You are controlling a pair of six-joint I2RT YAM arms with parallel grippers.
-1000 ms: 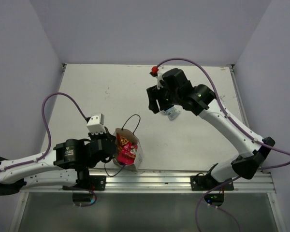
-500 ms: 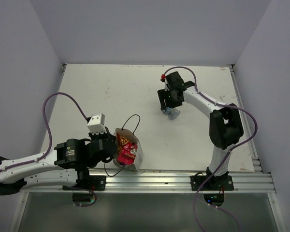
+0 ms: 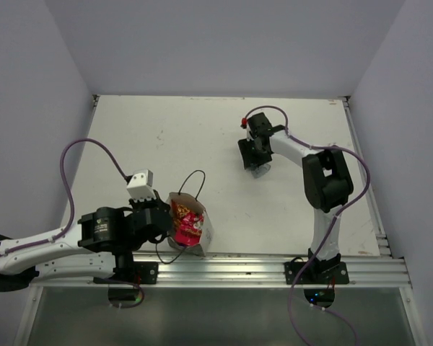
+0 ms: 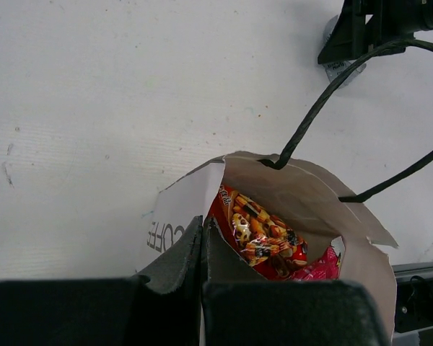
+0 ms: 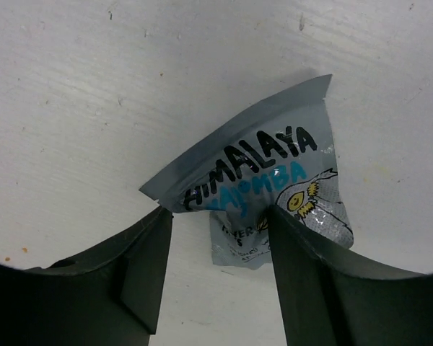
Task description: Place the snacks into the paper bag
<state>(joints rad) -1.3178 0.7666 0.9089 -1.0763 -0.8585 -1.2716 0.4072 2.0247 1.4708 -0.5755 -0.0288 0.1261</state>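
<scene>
The paper bag stands open near the table's front edge, with black cord handles. My left gripper is shut on its left wall. Inside it lie a red packet with colourful print and a pink packet. A small silvery-blue packet printed "HIMALAYA" lies on the table at the back right. My right gripper is open and down over that packet, one finger on each side of its near end. The other snacks are out of view.
A red knob sits on the right wrist. The table's back edge meets the lilac wall. A metal rail runs along the front edge.
My right arm has folded in and lowered its open gripper onto the silvery-blue packet. The left gripper and the bag have hardly moved.
</scene>
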